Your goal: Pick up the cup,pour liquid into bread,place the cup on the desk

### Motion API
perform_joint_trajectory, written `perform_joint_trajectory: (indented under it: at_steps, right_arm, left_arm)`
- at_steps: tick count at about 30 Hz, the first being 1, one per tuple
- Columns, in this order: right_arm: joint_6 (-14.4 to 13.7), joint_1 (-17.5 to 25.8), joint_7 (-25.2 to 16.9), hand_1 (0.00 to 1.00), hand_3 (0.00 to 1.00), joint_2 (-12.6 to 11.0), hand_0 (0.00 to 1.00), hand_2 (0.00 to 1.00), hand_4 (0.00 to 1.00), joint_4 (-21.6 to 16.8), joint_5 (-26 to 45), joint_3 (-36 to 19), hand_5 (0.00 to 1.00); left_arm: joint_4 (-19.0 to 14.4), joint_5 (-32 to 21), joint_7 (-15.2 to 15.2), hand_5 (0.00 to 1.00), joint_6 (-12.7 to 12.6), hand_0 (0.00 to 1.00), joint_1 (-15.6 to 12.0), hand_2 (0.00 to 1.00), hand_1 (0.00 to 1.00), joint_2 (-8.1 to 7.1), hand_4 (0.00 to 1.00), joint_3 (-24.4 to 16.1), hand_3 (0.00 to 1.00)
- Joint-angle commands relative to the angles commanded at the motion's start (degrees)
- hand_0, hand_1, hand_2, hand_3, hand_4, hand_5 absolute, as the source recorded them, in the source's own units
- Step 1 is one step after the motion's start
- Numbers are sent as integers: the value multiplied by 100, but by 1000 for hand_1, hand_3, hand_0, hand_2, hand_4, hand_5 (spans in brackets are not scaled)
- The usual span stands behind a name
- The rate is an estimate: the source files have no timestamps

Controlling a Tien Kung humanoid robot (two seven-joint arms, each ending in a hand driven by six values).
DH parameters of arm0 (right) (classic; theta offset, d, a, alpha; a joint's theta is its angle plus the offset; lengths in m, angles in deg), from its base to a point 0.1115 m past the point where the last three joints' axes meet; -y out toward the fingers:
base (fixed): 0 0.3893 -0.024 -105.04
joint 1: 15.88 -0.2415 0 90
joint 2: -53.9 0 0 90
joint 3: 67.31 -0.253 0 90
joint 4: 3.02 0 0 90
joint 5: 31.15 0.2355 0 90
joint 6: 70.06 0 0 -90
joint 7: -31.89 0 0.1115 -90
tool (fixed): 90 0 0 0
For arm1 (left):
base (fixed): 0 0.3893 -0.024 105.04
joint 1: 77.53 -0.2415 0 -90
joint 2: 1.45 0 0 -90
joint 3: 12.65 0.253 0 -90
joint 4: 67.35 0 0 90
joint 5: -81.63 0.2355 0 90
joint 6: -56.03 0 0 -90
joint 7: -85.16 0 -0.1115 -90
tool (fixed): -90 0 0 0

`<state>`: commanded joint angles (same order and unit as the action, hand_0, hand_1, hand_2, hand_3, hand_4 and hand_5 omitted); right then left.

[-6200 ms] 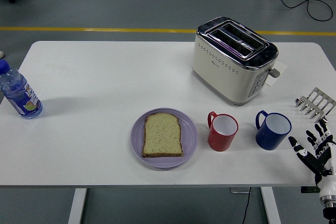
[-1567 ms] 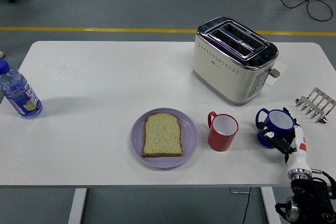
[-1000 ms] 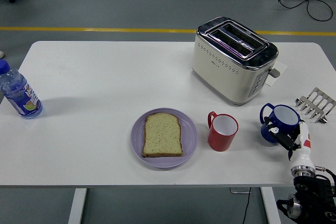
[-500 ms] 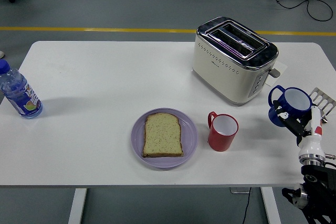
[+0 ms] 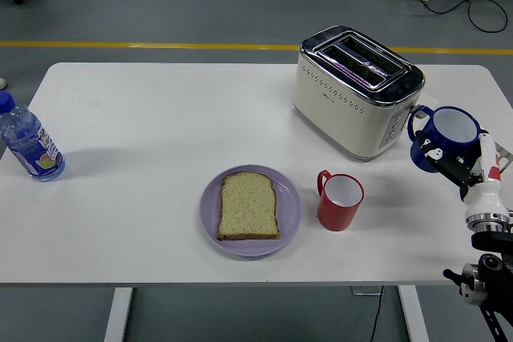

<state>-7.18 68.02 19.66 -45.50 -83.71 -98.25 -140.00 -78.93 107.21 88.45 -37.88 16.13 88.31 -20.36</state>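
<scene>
I see the glossy blue ceramic cup with its white inside held up off the white table, just to the right of the toaster, its loop handle pointing left toward it. My right hand, black-fingered with a white wrist, is wrapped around the cup's lower body from beneath and to the right; the fingers are closed around it. The cup sits tilted a little, its mouth facing up and toward the camera. I cannot tell whether there is any liquid inside.

The cream-and-chrome two-slot toaster stands at the far right part of the table, close to the raised cup but not touching it as far as I can see. In front of the toaster, the red mug with a white interior stands upright on the table, handle to the left. Just beside it on the left lies the round lilac plate, carrying a single slice of brown-crusted bread lying flat. Well apart, at the left edge of the table, a clear plastic water bottle with a blue cap stands upright.
</scene>
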Motion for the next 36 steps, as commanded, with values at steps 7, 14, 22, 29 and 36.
perform_joint_trajectory:
  at_steps: [7, 14, 22, 29, 36]
  right_arm:
    - [12, -156, 992, 278, 505, -212, 305, 481, 767, -723, -722, 134, 38]
    - [17, -595, 1711, 278, 511, -330, 293, 485, 761, -914, -1394, 518, 39]
    - [15, -1092, 2652, 276, 514, -400, 283, 484, 764, -1054, -2095, 1025, 37]
    - [37, -1602, 3197, 270, 516, -379, 280, 485, 768, -1090, -2685, 1564, 46]
    - [111, -2107, 3392, 256, 520, -297, 276, 477, 789, -994, -2775, 2071, 88]
  left_arm:
    - [1, 1, 1, 840, 0, 640, 19, 659, 651, -3, 326, -37, 562]
    - [-3, -8, 3, 837, 2, 640, 44, 660, 650, -2, 325, -68, 561]
    - [6, -23, 2, 837, -5, 639, 54, 660, 649, -23, 325, -98, 561]
    - [5, -27, 2, 839, -8, 640, 73, 659, 649, -34, 325, -101, 561]
    - [7, -41, -1, 838, -11, 639, 85, 659, 647, -42, 325, -106, 559]
